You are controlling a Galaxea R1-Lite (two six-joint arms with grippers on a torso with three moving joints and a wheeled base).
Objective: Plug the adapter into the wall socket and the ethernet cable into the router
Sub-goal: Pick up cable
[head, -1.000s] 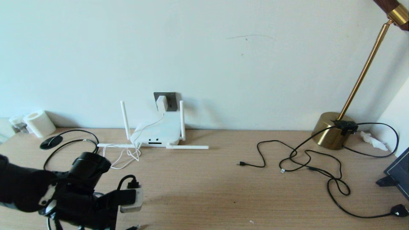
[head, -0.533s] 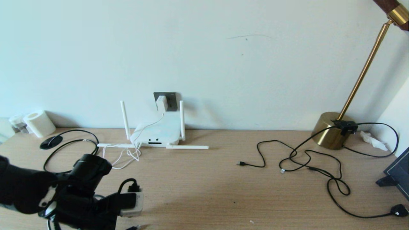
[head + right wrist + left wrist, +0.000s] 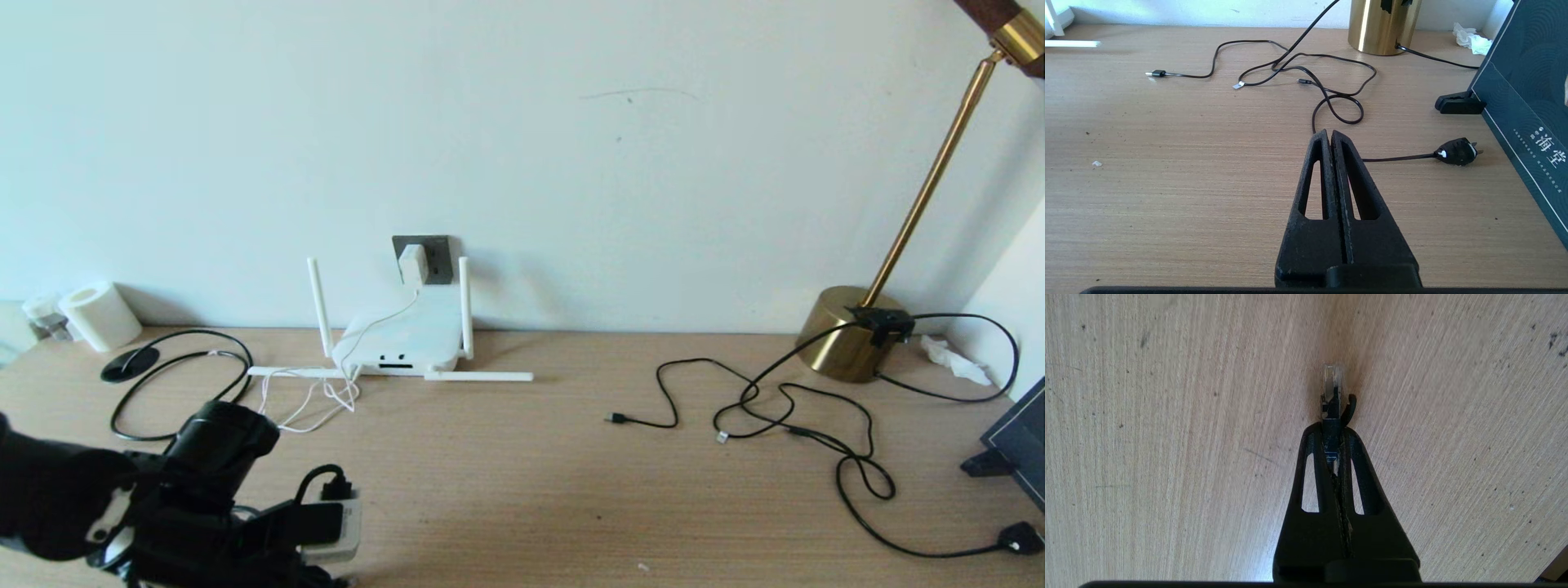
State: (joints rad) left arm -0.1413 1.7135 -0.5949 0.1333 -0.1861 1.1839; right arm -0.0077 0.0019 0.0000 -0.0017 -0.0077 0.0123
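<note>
The white adapter (image 3: 413, 264) sits in the dark grey wall socket (image 3: 436, 255), and its thin white cord drops over the white router (image 3: 404, 339) below. The router's far two antennas stand up; the near two lie flat. My left gripper (image 3: 1333, 430) is low over the desk's near left, shut on the ethernet cable's plug, whose clear tip (image 3: 1332, 377) sticks out past the fingertips. The black ethernet cable (image 3: 196, 331) loops on the desk left of the router. My right gripper (image 3: 1331, 135) is shut on nothing, over bare desk at the right.
A brass lamp base (image 3: 849, 331) stands at the back right, with thin black cords (image 3: 816, 408) sprawled before it, a small USB plug (image 3: 618, 419) and a black mains plug (image 3: 1020, 537). A dark box (image 3: 1020, 441) leans at the right edge. A paper roll (image 3: 98, 314) is far left.
My left arm has barely moved, but its gripper has shut on the plug. Nothing else has moved.
</note>
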